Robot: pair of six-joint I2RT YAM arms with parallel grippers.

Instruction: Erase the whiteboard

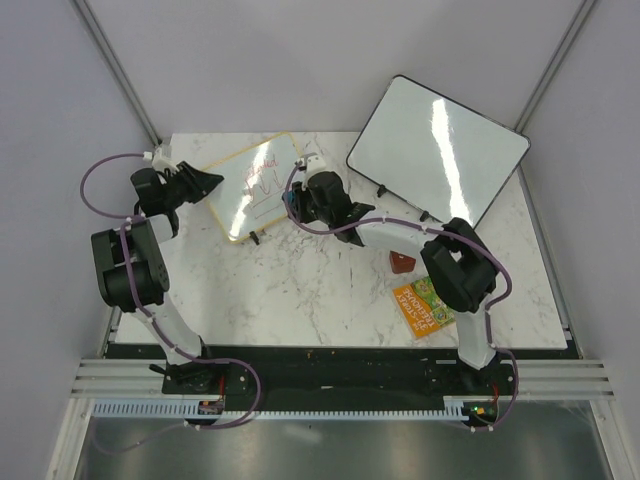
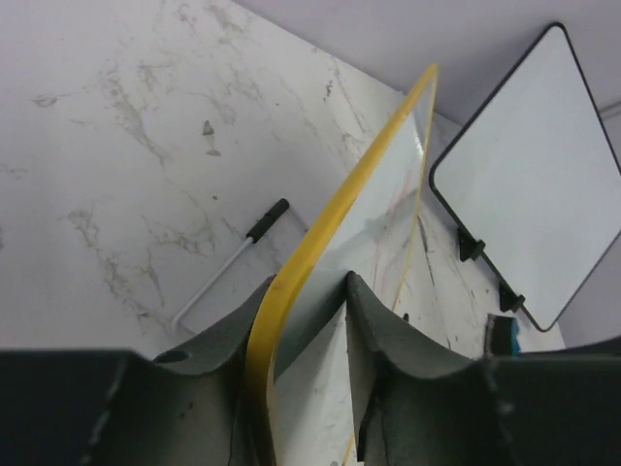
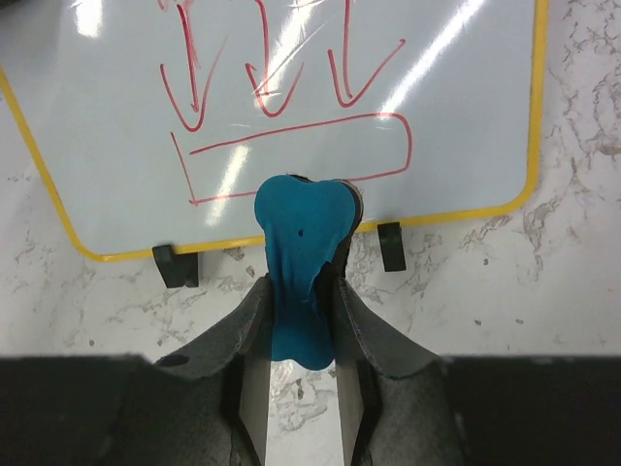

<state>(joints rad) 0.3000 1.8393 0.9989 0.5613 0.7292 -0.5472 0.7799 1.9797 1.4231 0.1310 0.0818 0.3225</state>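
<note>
The whiteboard [image 1: 255,185] with the yellow frame stands tilted at the back left of the table, red arrows and a red box drawn on it [image 3: 116,97]. My left gripper [image 1: 205,183] is shut on its left edge; in the left wrist view the yellow frame [image 2: 388,223] runs between the fingers of the left gripper [image 2: 310,286]. My right gripper [image 1: 300,195] is at the board's right side, shut on a blue eraser [image 3: 301,243]. In the right wrist view the eraser's tip overlaps the board's lower edge, just under the red box, ahead of the right gripper [image 3: 299,282].
A larger black-framed blank whiteboard [image 1: 437,148] leans at the back right. A white marker with a black cap [image 2: 233,257] lies on the table behind the small board. A brown object [image 1: 402,262] and an orange-green packet [image 1: 424,305] lie near the right arm.
</note>
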